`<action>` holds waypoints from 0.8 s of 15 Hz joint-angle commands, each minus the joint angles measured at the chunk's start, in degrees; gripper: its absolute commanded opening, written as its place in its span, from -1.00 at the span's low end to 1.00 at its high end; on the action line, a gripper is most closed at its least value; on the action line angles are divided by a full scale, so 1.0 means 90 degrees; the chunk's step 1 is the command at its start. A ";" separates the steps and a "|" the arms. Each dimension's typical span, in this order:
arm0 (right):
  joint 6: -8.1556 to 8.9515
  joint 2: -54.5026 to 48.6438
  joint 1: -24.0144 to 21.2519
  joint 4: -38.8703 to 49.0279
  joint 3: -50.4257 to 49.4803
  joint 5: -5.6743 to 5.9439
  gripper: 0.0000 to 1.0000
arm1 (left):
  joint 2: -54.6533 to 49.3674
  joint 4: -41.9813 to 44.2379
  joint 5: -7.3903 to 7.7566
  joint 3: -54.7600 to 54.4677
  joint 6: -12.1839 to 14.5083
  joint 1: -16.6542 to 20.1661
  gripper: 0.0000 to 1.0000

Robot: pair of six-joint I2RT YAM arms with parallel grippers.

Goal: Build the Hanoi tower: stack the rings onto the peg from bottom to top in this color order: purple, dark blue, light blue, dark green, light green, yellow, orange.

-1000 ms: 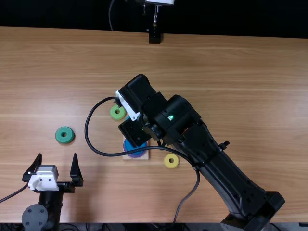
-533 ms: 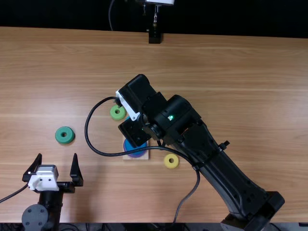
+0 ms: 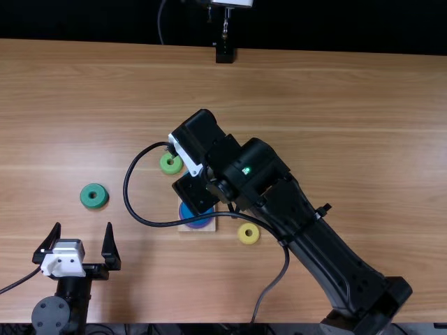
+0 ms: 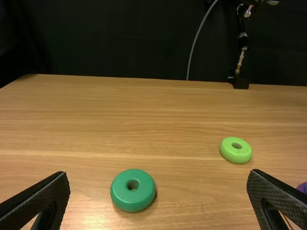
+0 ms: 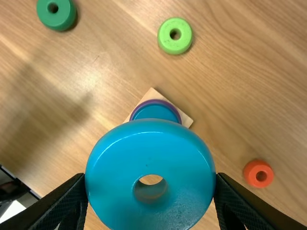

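Darkness (image 3: 91, 19) backs the wooden table (image 3: 335, 91), left fingers (image 3: 110, 249) spread, right fingers (image 5: 62, 203) pinching the light blue ring (image 5: 192, 167).

In the right wrist view, the light blue ring (image 5: 112, 172) partly hides the wooden base (image 5: 152, 93) and purple ring (image 5: 156, 101).

glossy plastic lt blue ring (image 5: 151, 160), smooth wood tbl (image 3: 349, 153), satin dk green ring (image 4: 133, 200)
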 commanded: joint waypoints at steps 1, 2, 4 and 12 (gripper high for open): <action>0.0035 -0.0193 0.0002 0.0008 -0.0083 -0.0015 -1.00 | -0.0069 -0.0010 -0.0011 -0.0210 0.0031 -0.0038 1.00; 0.0035 -0.0193 0.0012 0.0008 -0.0083 -0.0015 -1.00 | -0.0069 -0.0010 -0.0011 -0.0210 0.0031 -0.0038 1.00; 0.0047 -0.0193 0.0012 0.0008 -0.0112 -0.0015 -1.00 | -0.0069 -0.0010 0.0001 -0.0210 0.0031 -0.0029 1.00; 0.0047 -0.0193 0.0061 0.0067 -0.0141 -0.0015 -1.00 | -0.0069 -0.0010 0.0001 -0.0210 0.0031 -0.0029 1.00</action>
